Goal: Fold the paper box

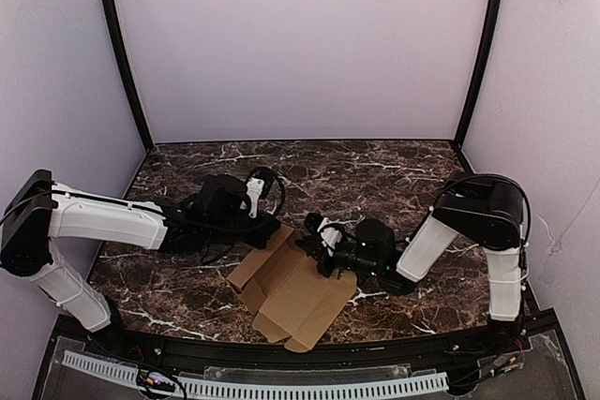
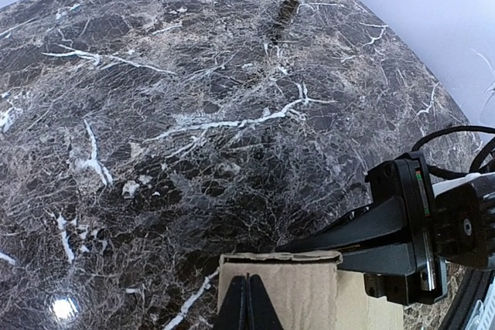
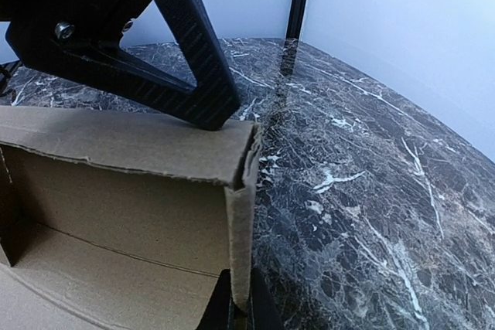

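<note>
The box (image 1: pixel 298 299) sits half-raised at the near middle of the table (image 1: pixel 394 175). Right gripper (image 3: pixel 238 305) pinches a corner wall. Left gripper (image 2: pixel 247 307) is closed at the far wall; hold unconfirmed. Risk: opposed pulls may tear the thin cardboard, or a wall may slip free and flatten.

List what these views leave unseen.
- Left wrist view: whether the left gripper pinches the paper box; the bottom edge cuts both off.
- Right wrist view: the box's near flaps, cut off by the edges around the right gripper.
- Top view: the fingertip contacts, lost among dark wrist parts.
</note>
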Robot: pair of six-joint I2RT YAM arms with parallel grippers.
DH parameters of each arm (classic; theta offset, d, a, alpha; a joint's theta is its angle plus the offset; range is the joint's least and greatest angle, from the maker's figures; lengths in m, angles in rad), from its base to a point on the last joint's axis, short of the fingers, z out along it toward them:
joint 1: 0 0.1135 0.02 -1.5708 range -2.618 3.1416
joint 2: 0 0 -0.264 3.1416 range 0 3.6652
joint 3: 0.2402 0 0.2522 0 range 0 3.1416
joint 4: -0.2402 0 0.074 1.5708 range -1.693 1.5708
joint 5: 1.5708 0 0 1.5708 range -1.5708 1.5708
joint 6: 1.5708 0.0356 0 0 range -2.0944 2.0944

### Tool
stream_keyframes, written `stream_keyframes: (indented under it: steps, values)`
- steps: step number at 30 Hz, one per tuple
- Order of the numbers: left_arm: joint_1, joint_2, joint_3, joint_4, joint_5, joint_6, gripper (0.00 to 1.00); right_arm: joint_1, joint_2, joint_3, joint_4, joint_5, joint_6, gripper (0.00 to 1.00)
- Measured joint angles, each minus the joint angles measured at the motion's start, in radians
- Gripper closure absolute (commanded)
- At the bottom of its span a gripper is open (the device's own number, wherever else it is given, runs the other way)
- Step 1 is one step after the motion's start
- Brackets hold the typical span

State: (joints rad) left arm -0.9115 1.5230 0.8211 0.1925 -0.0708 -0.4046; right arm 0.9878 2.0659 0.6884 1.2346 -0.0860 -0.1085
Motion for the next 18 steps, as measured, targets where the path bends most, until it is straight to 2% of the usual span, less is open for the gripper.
stream_keyframes:
  steps: [2,7,18]
  values:
    - [0.001,0.012,-0.008,0.017,0.0,-0.007,1.0,0.0,0.007,0.0,-0.003,-0.004,0.008,0.87]
    - [0.001,0.043,-0.021,0.053,0.027,-0.029,0.99,0.0,0.018,0.01,-0.001,-0.011,0.019,0.79]
    - [0.0,0.053,-0.021,0.079,0.076,-0.052,1.0,0.0,0.034,0.08,-0.011,-0.022,0.017,0.78]
